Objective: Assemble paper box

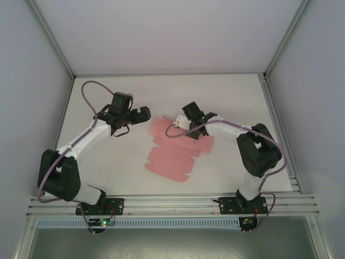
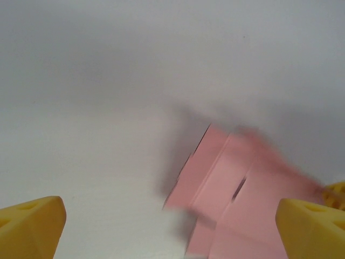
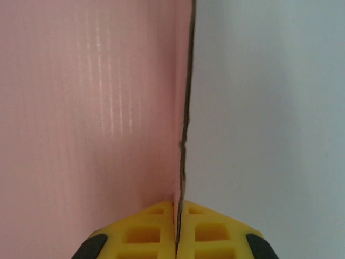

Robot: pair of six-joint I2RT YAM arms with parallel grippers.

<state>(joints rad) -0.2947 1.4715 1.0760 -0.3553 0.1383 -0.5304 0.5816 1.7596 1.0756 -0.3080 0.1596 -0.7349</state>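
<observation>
White-and-black arms (image 1: 81,141), purple cables (image 1: 92,82), yellow fingertips (image 2: 32,226)

Pink paper box (image 1: 171,154) is an unfolded sheet lying mid-frame on the white worktop (image 1: 108,162), flaps and tabs spread out. Right claw (image 1: 178,124) is at the sheet's upper edge, touching it, arm reaching in from lower right. Left claw (image 1: 136,115) is upper left of centre, near the sheet's upper-left corner, apart from it. Arm bases are on the metal rail (image 1: 172,205) at the bottom of the frame.

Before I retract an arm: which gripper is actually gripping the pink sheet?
The right gripper, shut on the edge of the paper box. The left gripper is open, holding nothing.
</observation>
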